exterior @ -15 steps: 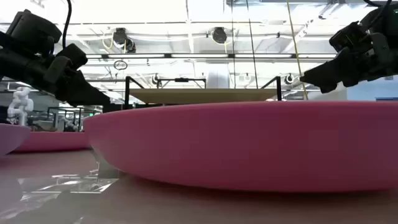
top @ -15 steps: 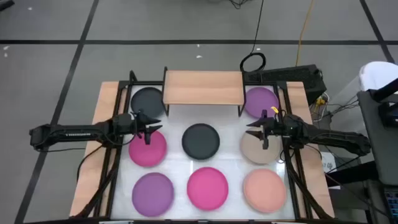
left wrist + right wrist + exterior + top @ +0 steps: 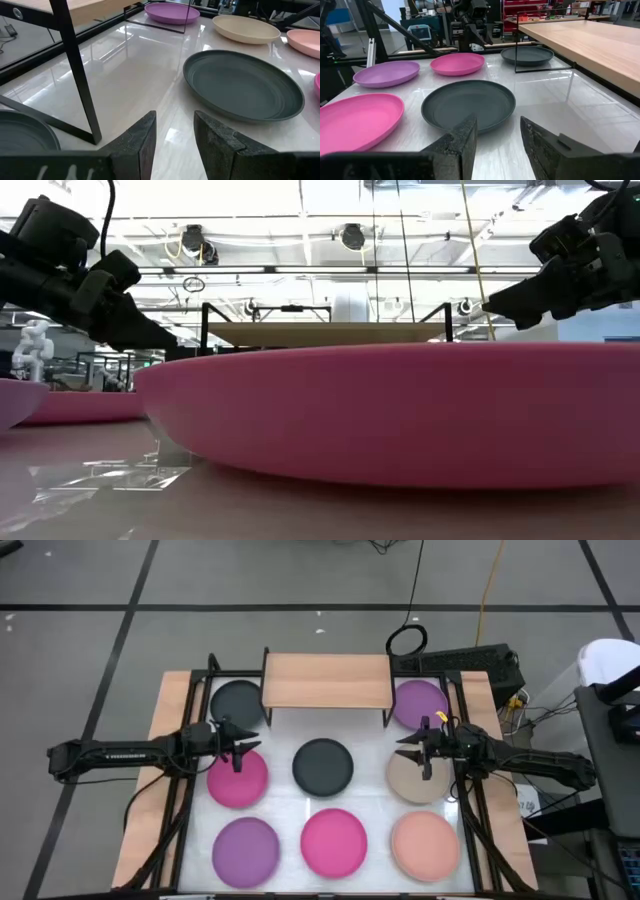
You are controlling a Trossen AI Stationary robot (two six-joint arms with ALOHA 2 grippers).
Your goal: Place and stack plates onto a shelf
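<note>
Several round plates rest flat on the white table top. In the high view these are dark grey (image 3: 238,700), purple (image 3: 420,703), magenta (image 3: 238,782), dark grey (image 3: 323,765), beige (image 3: 412,782), purple (image 3: 245,848), magenta (image 3: 333,840) and salmon (image 3: 425,843). The light-wood shelf (image 3: 326,680) stands on black legs at the far edge, with nothing on its top. My left gripper (image 3: 240,747) hovers open over the far rim of the left magenta plate. My right gripper (image 3: 420,750) hovers open over the beige plate's far rim. Both point toward the centre dark grey plate (image 3: 243,85) (image 3: 468,104).
A black metal frame (image 3: 187,770) runs along the table's left and right sides. The shelf's thin black leg (image 3: 75,65) stands close beside my left gripper. Bare table (image 3: 325,725) lies between the shelf and the centre plate. Cables and equipment sit beyond the right edge.
</note>
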